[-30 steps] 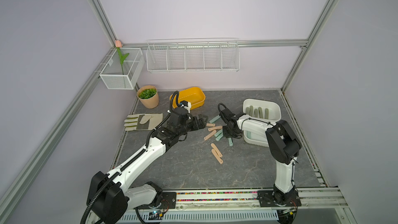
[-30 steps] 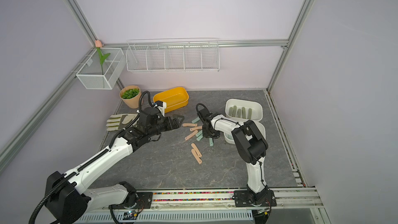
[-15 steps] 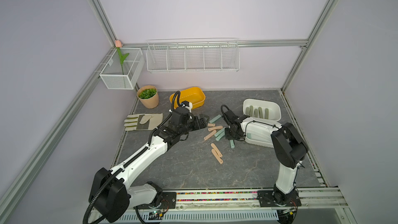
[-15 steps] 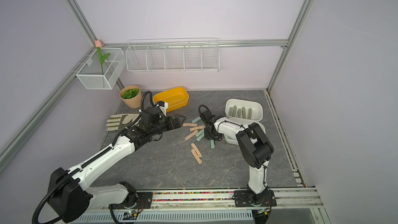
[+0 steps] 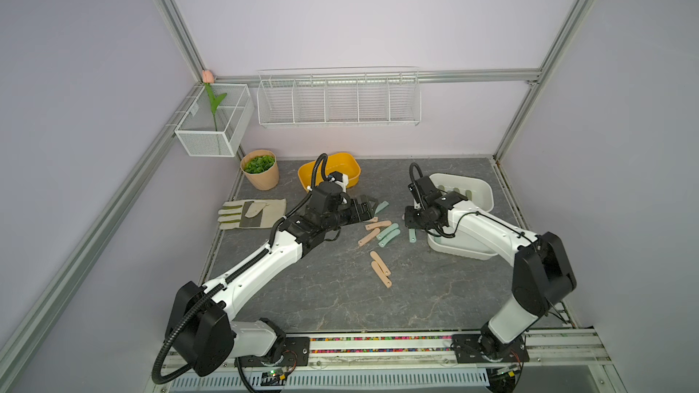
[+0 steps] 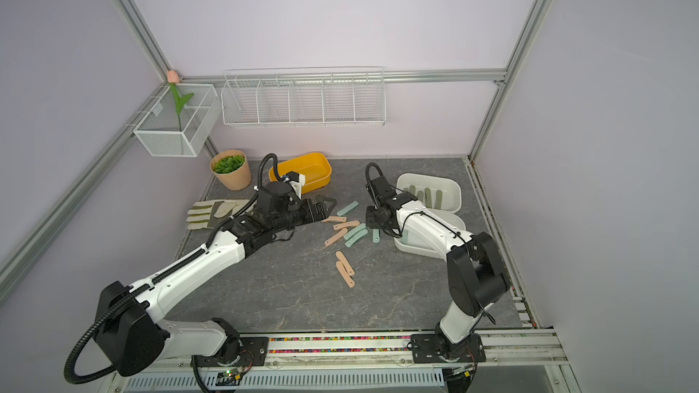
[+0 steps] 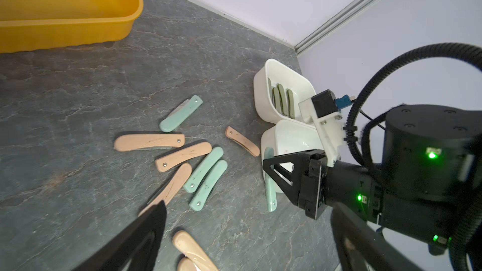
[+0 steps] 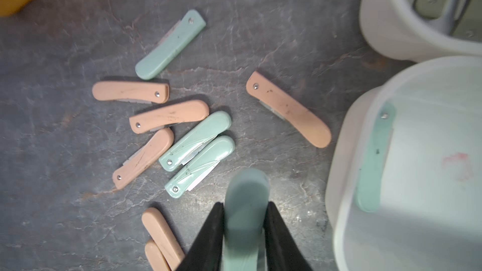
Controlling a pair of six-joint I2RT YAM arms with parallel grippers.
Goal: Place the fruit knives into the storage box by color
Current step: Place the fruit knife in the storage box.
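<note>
Peach-pink and pale mint fruit knives [image 5: 378,225] lie scattered mid-table in both top views. My right gripper [image 8: 246,204] is shut on a mint fruit knife [image 8: 245,194], which hangs just above the table beside the near white storage box [image 5: 454,249]. That box holds one mint knife [image 8: 373,160]. The far white storage box [image 5: 480,192] holds olive knives [image 7: 283,99]. A pink knife [image 8: 288,109] lies by the near box. My left gripper [image 5: 372,210] is open and empty, hovering left of the scattered knives, and a pink pair [image 7: 190,248] lies in front of them.
A yellow tub [image 5: 329,173] stands behind my left arm, a potted plant [image 5: 260,168] is at the back left, and a work glove [image 5: 251,213] lies at the left. Wire baskets [image 5: 338,102] hang on the back wall. Bare table lies in front of the pink pair [image 5: 381,274].
My right gripper has lifted the mint knife. My left gripper has edged right toward the scattered knives, still open.
</note>
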